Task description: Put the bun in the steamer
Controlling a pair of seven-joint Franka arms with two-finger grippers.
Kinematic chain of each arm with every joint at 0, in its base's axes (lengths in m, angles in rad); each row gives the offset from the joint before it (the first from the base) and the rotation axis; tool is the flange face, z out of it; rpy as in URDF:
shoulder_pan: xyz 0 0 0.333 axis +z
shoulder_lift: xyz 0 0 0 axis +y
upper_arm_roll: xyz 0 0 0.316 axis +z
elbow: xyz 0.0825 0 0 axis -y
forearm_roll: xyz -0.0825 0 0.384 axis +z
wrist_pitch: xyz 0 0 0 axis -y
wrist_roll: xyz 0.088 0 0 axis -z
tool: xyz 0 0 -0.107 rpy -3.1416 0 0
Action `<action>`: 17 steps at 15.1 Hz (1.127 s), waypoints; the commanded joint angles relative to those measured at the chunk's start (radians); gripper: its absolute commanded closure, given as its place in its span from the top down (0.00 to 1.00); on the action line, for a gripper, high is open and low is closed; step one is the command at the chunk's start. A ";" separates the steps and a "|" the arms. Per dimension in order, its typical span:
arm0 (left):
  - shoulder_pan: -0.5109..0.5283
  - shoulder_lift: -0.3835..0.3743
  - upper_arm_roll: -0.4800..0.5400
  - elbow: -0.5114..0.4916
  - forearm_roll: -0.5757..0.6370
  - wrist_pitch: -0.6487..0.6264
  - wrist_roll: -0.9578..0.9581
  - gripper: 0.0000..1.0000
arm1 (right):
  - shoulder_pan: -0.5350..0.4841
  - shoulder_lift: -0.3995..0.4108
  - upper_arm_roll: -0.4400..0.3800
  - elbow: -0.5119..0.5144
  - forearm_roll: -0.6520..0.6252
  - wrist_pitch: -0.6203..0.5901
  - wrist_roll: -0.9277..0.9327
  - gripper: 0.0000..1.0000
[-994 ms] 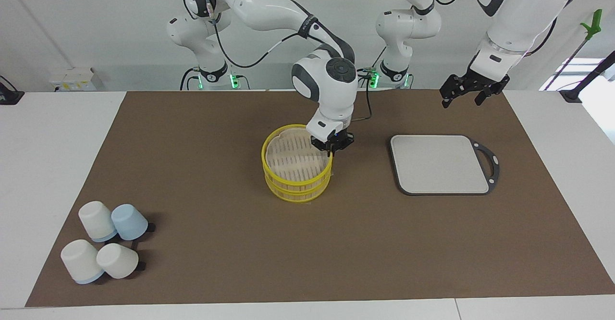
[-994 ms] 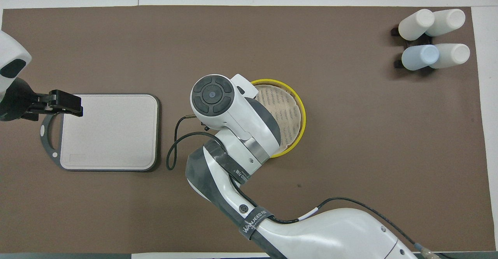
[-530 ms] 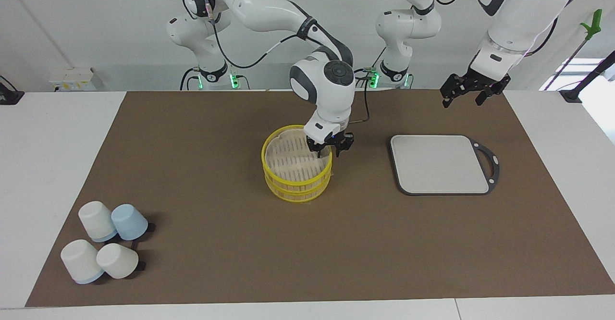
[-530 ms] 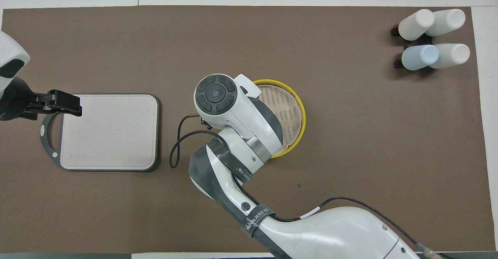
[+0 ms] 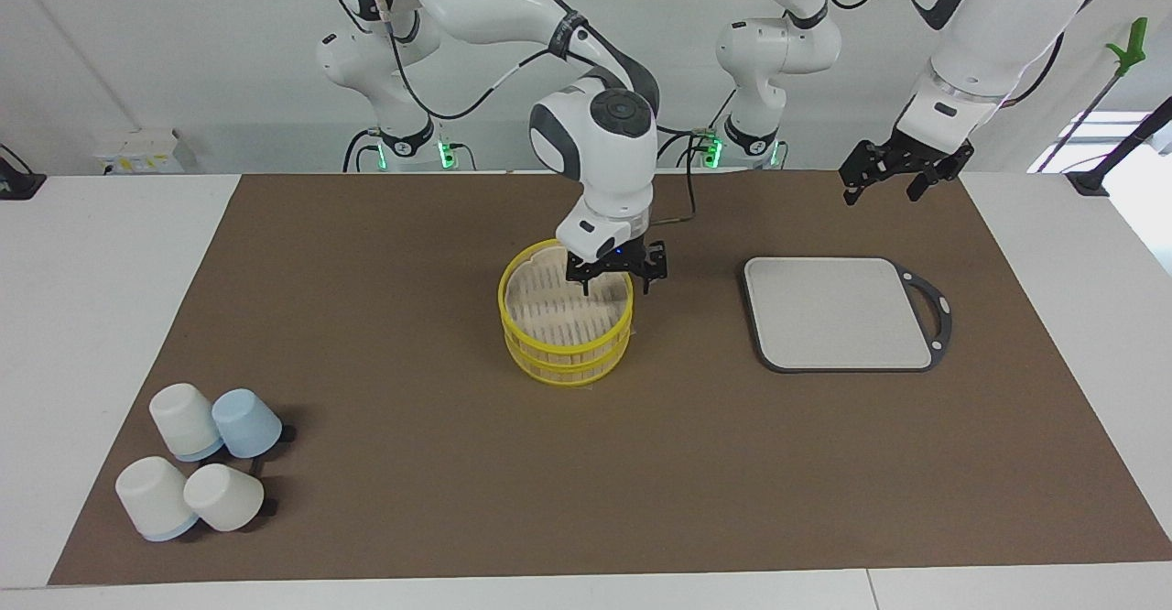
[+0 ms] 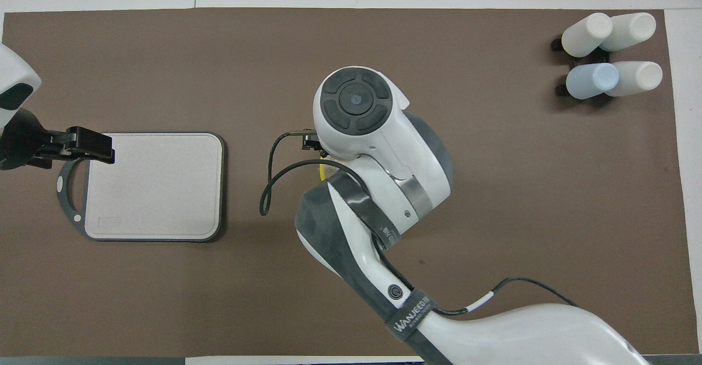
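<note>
The steamer stands mid-mat, a stack with yellow rims and a slatted beige floor. My right gripper hangs open well above its inside, toward the side away from the robots, with nothing between the fingers. No bun shows; the gripper hides part of the floor. In the overhead view my right arm covers the steamer except a yellow sliver of its rim. My left gripper waits open in the air by the grey board's corner and also shows in the overhead view.
A grey cutting board with a dark handle lies toward the left arm's end, also in the overhead view. Several white and blue cups lie on the mat's corner at the right arm's end, farthest from the robots.
My right gripper went from narrow to wide open at the steamer's rim, then rose and shifted over the basket. The left arm has not moved.
</note>
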 commanded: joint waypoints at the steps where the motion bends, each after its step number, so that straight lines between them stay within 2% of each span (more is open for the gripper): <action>1: -0.007 -0.003 0.012 0.012 -0.015 -0.007 0.018 1.00 | -0.099 -0.127 0.010 -0.027 -0.007 -0.160 -0.150 1.00; 3: -0.006 -0.003 0.012 0.014 -0.015 -0.007 0.018 1.00 | -0.191 -0.198 0.009 -0.029 -0.015 -0.313 -0.288 1.00; 6: -0.007 -0.003 0.012 0.014 -0.015 -0.007 0.017 1.00 | -0.381 -0.266 0.010 -0.033 -0.005 -0.389 -0.480 1.00; 8: -0.009 -0.003 0.012 0.014 -0.015 -0.007 0.017 1.00 | -0.472 -0.304 0.010 -0.029 0.008 -0.427 -0.555 1.00; 14: -0.007 -0.003 0.012 0.011 -0.015 -0.007 0.017 1.00 | -0.539 -0.372 0.007 -0.059 0.010 -0.527 -0.594 1.00; 17: -0.007 -0.003 0.012 0.012 -0.015 -0.007 0.017 1.00 | -0.567 -0.411 0.006 -0.147 0.010 -0.469 -0.597 1.00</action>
